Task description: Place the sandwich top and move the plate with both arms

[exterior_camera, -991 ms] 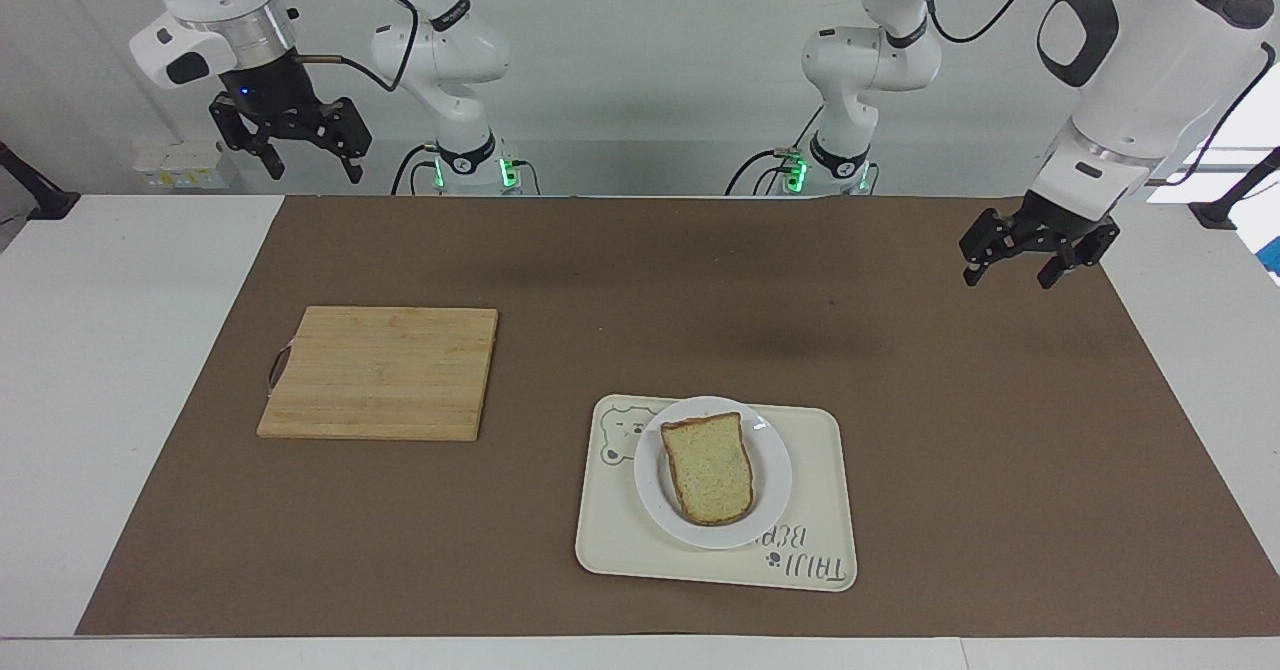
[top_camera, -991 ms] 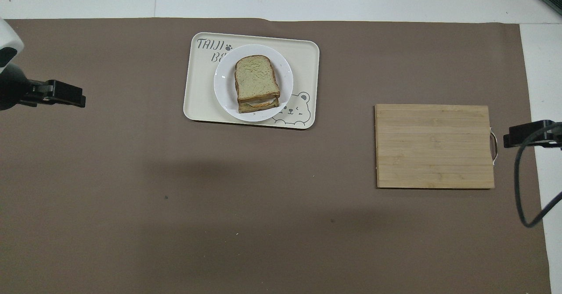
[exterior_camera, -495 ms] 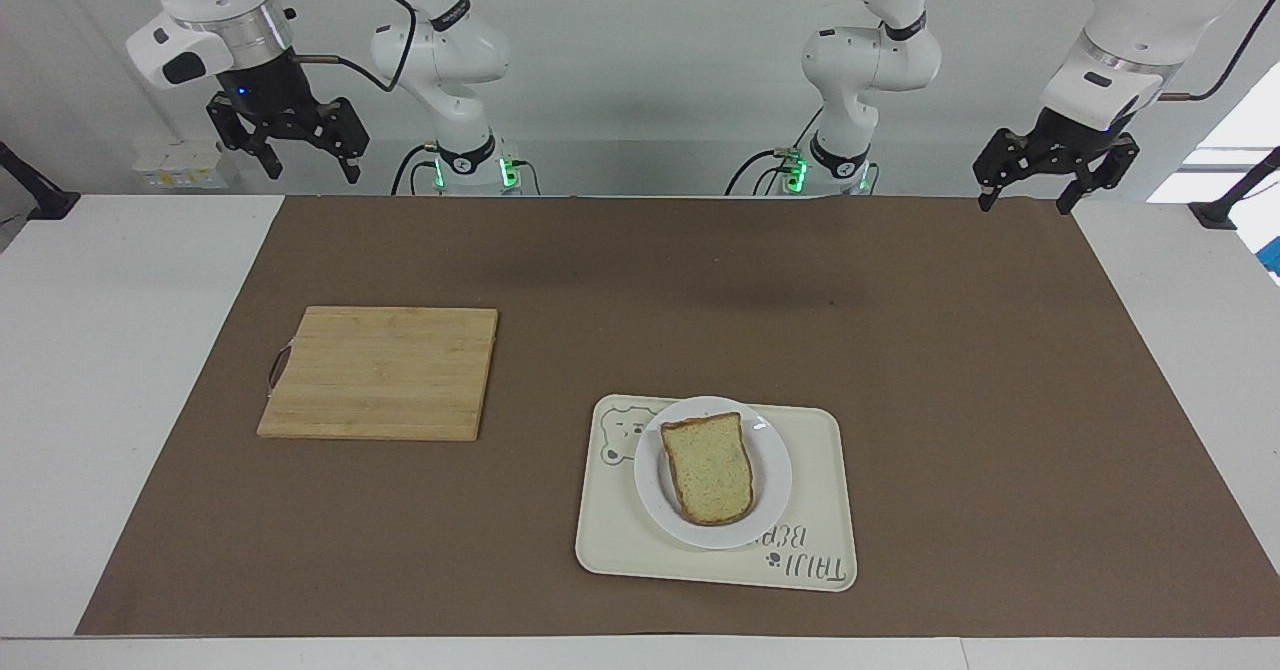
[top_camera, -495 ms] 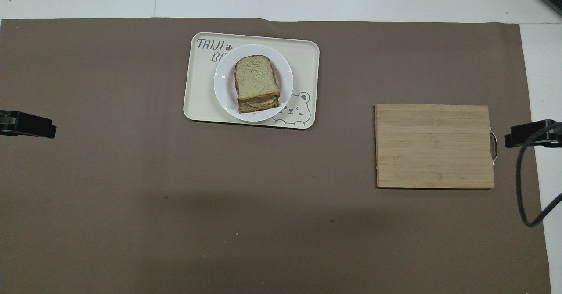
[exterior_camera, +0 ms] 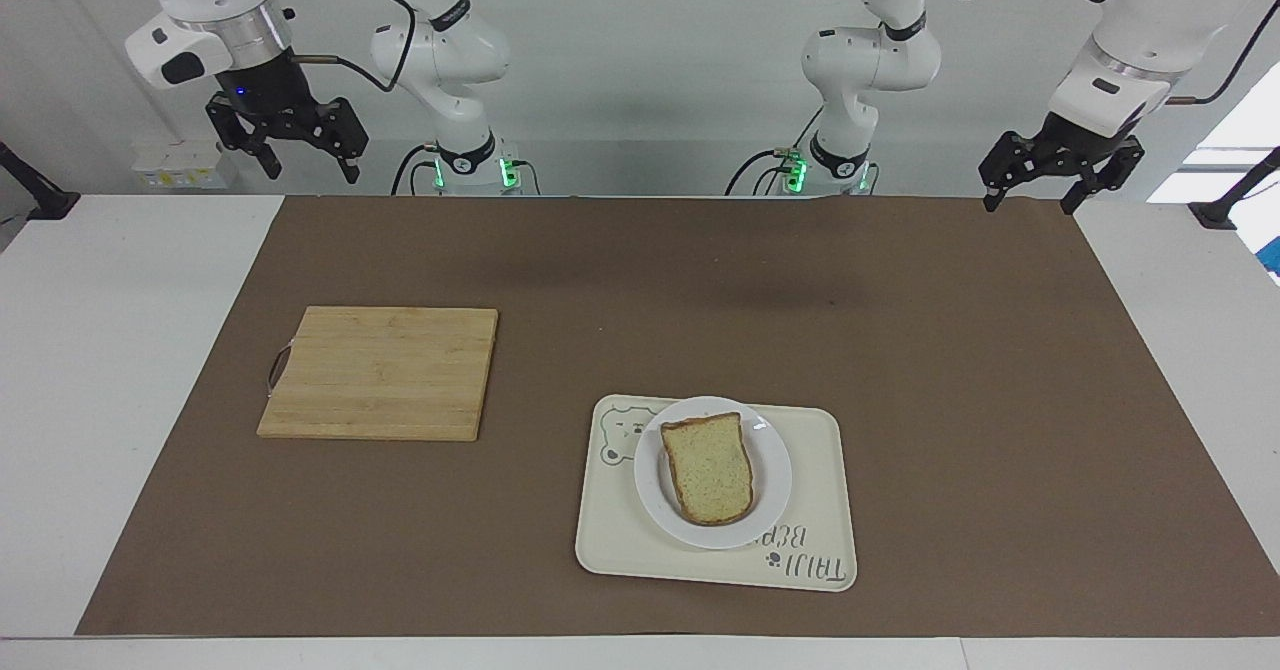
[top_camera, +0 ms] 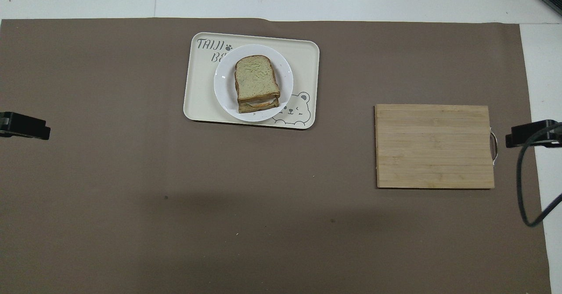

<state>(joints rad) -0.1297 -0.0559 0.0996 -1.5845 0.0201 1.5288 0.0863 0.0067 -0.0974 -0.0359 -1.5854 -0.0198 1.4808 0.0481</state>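
The sandwich top (exterior_camera: 708, 468), a pale slice with a brown crust, lies on the stacked sandwich on the white plate (exterior_camera: 775, 495). The plate stands on the cream bear tray (exterior_camera: 820, 495). In the overhead view the sandwich top (top_camera: 256, 78) covers a filling and a lower slice on the plate (top_camera: 224, 90). My left gripper (exterior_camera: 1030, 200) is open and empty, raised over the mat's edge at the left arm's end. My right gripper (exterior_camera: 312, 168) is open and empty, raised over the mat's edge at the right arm's end. Both are well apart from the plate.
A wooden cutting board (exterior_camera: 380, 372) with a small handle lies bare toward the right arm's end; it also shows in the overhead view (top_camera: 434, 145). The tray (top_camera: 303, 61) sits on the brown mat (exterior_camera: 640, 280). Only the tips of the left gripper (top_camera: 24, 126) and right gripper (top_camera: 529, 134) show overhead.
My left gripper has risen and drawn back from over the mat to its edge at the left arm's end, then nearly stopped. The right arm, sandwich and plate have not moved.
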